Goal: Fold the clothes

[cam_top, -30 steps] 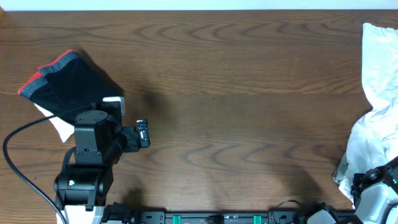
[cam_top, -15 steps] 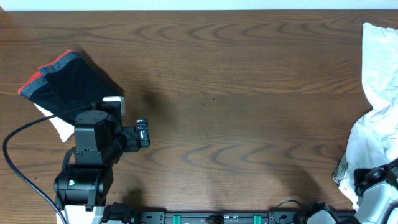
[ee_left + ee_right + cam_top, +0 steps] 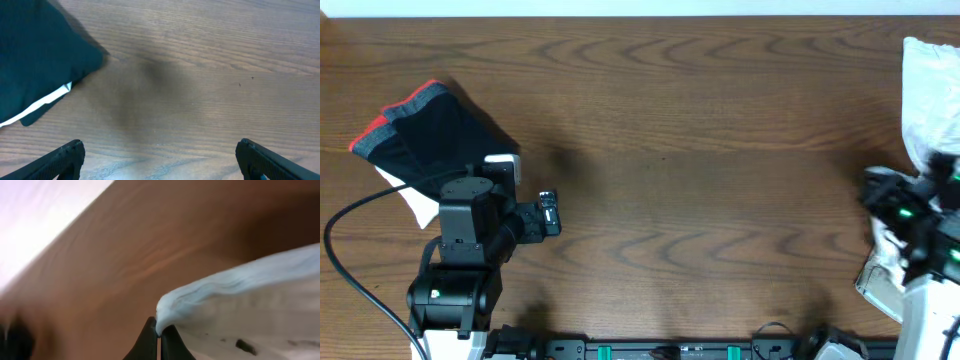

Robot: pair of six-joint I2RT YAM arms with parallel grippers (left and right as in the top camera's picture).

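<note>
right gripper (image 3: 159, 332): jaws pinched shut on a folded edge of the white shirt (image 3: 928, 90). The cloth comes straight out from between my fingertips.

why that grip: my guess is an edge pinch lets me drag the shirt out flat instead of bunching it. Grabbing the middle would only lift a lump.

where the shirt is: heaped at the right edge of the table (image 3: 700, 150), partly out of the overhead view, with my right arm over its near part.

which way it runs: as it lies, the long axis goes from the far side to the near side, along the table's right edge. The pinched fold points in toward the bare middle. I can't tell collar from hem, it's too crumpled.

left gripper (image 3: 159, 150): fingers wide apart, nothing in them, hanging well above bare wood.

black garment (image 3: 435, 130): red-edged, looks folded already, sitting far-left just beside my left gripper. Its long axis slants from far-left to near-right, and a bit of white cloth pokes out underneath.

why the left waits there: probably parked — clear of the middle, where the shirt needs room.
</note>
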